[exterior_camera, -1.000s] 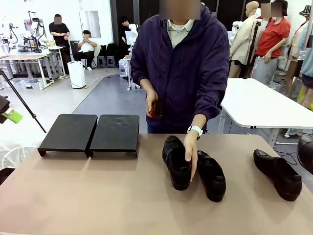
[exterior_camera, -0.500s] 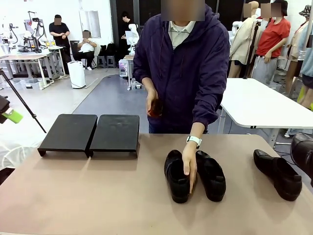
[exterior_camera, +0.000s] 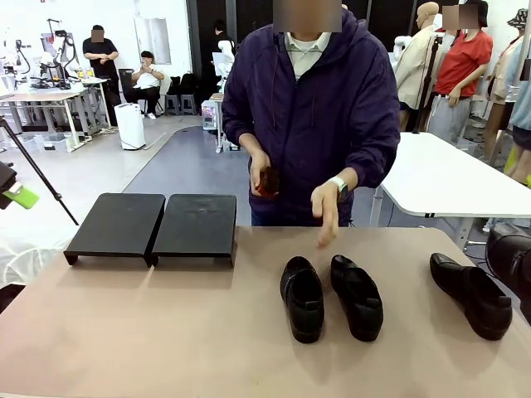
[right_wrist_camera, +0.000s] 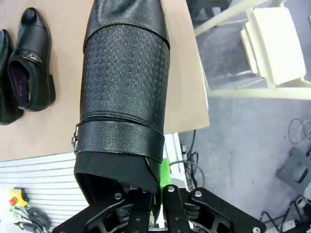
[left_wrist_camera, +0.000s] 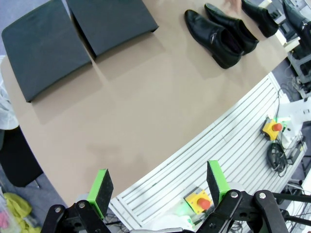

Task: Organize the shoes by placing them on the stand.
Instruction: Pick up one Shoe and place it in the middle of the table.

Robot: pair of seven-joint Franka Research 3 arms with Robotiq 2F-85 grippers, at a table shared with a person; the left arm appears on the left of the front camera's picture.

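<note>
1. The right gripper (right_wrist_camera: 158, 196) is pressed together on the thin back rim of the held shoe (right_wrist_camera: 126, 82), which it holds up at the right end of the surface (exterior_camera: 166, 332). So narrow a pinch on glossy leather could slip, or let the shoe swing, in my judgement.
2. The two stands sit bare at the far left, well apart from that shoe. The carry would cross the whole surface, so a dangling toe might clip the single shoe (exterior_camera: 471, 292) on the right or the two shoes (exterior_camera: 303, 297) side by side in the middle.
3. The person's hand (exterior_camera: 325, 207) hovers above the far edge near those two, in a likely path. The other hand (exterior_camera: 257, 170) holds a small reddish-brown object (exterior_camera: 267, 181).
4. The left gripper (left_wrist_camera: 160, 183) is spread wide and empty above the near edge.
</note>
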